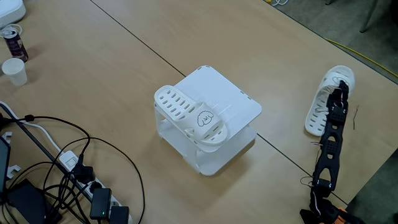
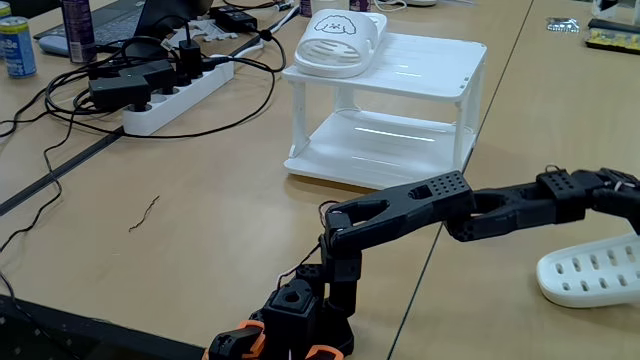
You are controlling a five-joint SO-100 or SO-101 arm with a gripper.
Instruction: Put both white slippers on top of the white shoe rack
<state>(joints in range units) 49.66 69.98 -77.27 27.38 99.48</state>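
Observation:
One white slipper [image 1: 186, 115] lies on top of the white shoe rack [image 1: 233, 99], at its left edge in a fixed view, cloud face up; it is also on the rack [image 2: 420, 70] as slipper [image 2: 335, 42]. The other white slipper [image 1: 320, 115] lies on the table at the right, far from the rack. My gripper [image 1: 339, 87] hovers over or at this slipper's far end; its jaws are too small to read. In a fixed view my black arm [image 2: 480, 205] reaches right, above that slipper [image 2: 595, 272], and the wrist runs off the frame.
A power strip [image 1: 96, 199] with tangled black cables lies at the lower left. A paper cup [image 1: 13, 70] and a can [image 1: 13, 42] stand at the far left. The table's right edge [image 1: 373, 68] runs close behind the loose slipper.

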